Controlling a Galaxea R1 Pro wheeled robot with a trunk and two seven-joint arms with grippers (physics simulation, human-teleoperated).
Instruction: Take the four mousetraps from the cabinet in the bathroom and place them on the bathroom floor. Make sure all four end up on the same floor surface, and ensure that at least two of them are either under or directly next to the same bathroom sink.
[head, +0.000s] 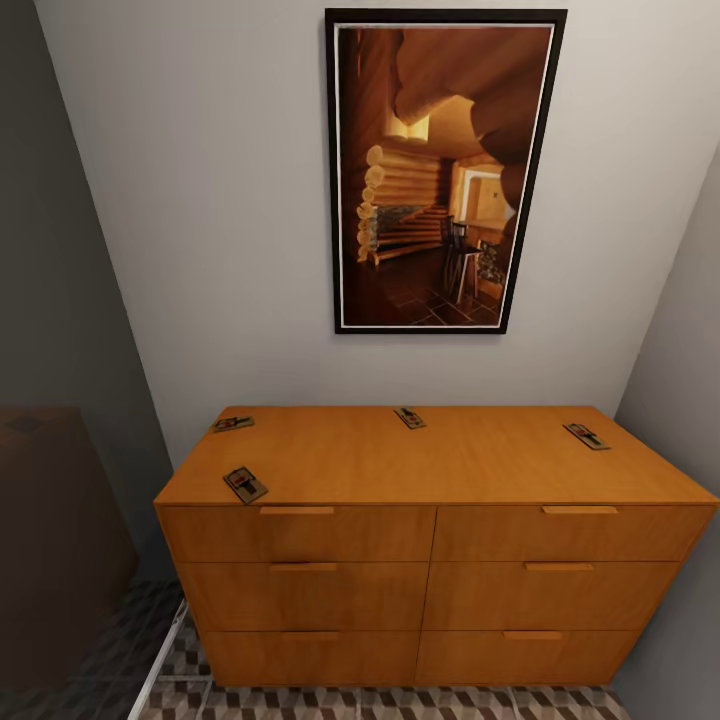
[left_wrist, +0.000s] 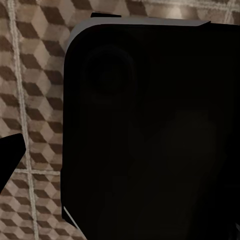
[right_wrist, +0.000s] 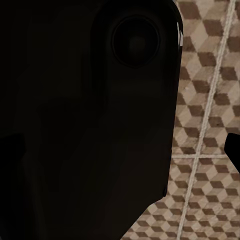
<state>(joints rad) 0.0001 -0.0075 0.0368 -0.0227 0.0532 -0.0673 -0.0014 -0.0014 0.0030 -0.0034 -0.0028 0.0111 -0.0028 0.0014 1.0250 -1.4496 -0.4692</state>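
Observation:
The orange-brown cabinet (head: 430, 590) stands against the wall ahead in the head view. Several mousetraps lie apart on its flat top: one at the back left (head: 232, 424), one at the front left edge (head: 245, 485), one at the back middle (head: 409, 418), one at the right (head: 586, 436). All drawers are closed. Cube-patterned bathroom floor (head: 400, 703) runs below it. My left gripper (left_wrist: 120, 160) hangs open over the floor tiles (left_wrist: 35, 75), one dark fingertip (left_wrist: 10, 157) at the frame's edge. My right gripper (right_wrist: 120, 150) is also open above tiles (right_wrist: 210, 100). The sink is out of view.
A large black rounded body (left_wrist: 150, 125) blocks much of both wrist views (right_wrist: 85, 120). A framed picture (head: 445, 170) hangs above the cabinet. A dark brown block (head: 50, 520) sits at the left, with a white strip (head: 160, 650) on the floor beside it. Walls close in on both sides.

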